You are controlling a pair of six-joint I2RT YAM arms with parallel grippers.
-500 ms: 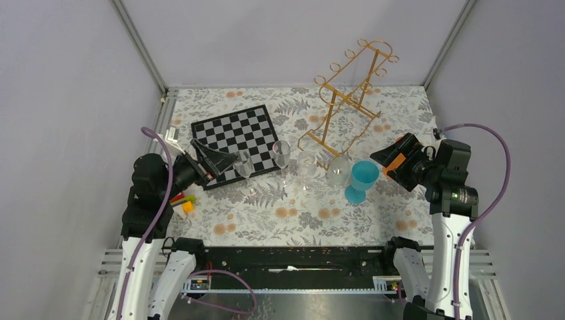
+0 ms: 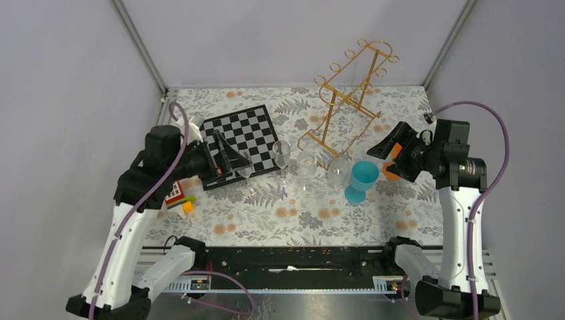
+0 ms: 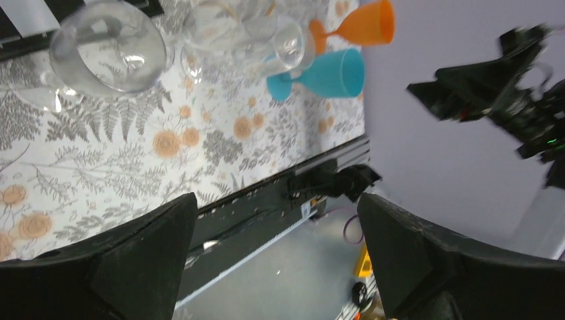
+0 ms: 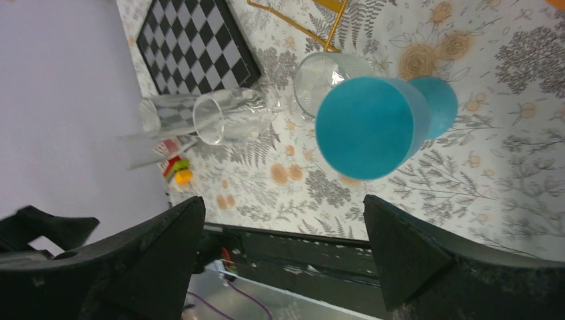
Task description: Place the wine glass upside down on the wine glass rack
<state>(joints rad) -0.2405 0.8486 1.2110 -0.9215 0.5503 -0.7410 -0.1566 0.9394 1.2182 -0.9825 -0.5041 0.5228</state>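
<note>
Both arms are reaching inward, left gripper (image 2: 228, 159) and right gripper (image 2: 388, 148) gaping wide, empty. Four clear wine glasses (image 2: 281, 153) are standing mid-table, gold wire rack (image 2: 346, 100) at one o'clock; orange plastic goblet (image 3: 363, 23) mostly hidden overhead.

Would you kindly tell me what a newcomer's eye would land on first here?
The gold wire wine glass rack stands tallest, at the far side of the table, right of the black-and-white chessboard. In front of it, a turquoise goblet stands out beside a row of clear wine glasses.
</note>
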